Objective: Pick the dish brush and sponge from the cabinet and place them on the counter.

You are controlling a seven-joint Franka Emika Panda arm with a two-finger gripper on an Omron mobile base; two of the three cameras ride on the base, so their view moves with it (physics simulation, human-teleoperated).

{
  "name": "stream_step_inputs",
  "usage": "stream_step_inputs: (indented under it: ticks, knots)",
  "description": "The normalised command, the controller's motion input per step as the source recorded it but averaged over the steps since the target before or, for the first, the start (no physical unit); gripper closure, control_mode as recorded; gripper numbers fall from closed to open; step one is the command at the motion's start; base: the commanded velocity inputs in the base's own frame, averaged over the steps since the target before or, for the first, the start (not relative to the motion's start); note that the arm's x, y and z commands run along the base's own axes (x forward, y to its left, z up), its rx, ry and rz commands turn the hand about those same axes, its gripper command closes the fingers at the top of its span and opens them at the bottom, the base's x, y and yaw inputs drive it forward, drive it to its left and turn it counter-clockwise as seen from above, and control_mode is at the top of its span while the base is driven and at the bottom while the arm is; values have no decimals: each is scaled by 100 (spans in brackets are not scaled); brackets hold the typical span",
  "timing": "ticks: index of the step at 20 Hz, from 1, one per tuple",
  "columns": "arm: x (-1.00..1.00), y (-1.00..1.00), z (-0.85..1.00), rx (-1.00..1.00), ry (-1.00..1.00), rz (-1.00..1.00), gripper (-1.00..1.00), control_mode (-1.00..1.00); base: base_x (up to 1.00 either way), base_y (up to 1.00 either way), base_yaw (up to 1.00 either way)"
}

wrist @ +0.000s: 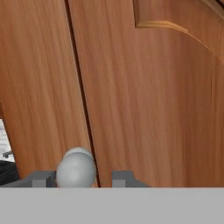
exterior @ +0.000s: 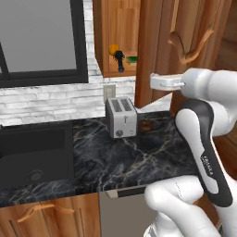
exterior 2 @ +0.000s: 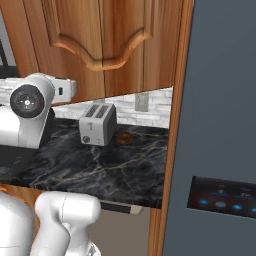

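The reddish-brown cabinet [exterior: 115, 28] stands open on the wall above the counter [exterior: 139, 157]. On its shelf the black dish brush [exterior: 120, 59] lies flat, its handle toward the front. The green sponge [exterior: 132, 59] lies just to its right. The arched door [exterior: 159, 46] is swung out toward me. In the hand view the door's round grey knob [wrist: 76, 168] sits between the fingertips of my gripper [wrist: 84, 178], which is open around it. My white hand [exterior 2: 65, 90] rests against the door's lower edge, well away from the brush and sponge.
A silver toaster [exterior: 121, 118] stands at the back of the counter with a small brownish object [exterior: 146, 125] beside it. An orange ball [exterior: 113, 48] sits on the shelf. The black sink [exterior: 32, 157] lies to the left. A tall dark panel [exterior 2: 220, 125] bounds the right.
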Motion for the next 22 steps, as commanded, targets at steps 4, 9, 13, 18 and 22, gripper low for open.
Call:
stream_step_inputs:
  ticks: [4,9,13,18,22]
  knots:
    - [-40,-45,12,0,1,1,-100,-100,0,0,0]
    - [-29,-30,1,0,0,1,-100,-100,0,0,0]
    - [-23,-35,0,0,0,0,-100,-100,0,0,0]
    - [-25,-34,3,0,0,0,-100,-100,0,0,0]
    - [-41,-4,4,-2,-1,0,-100,-100,0,0,0]
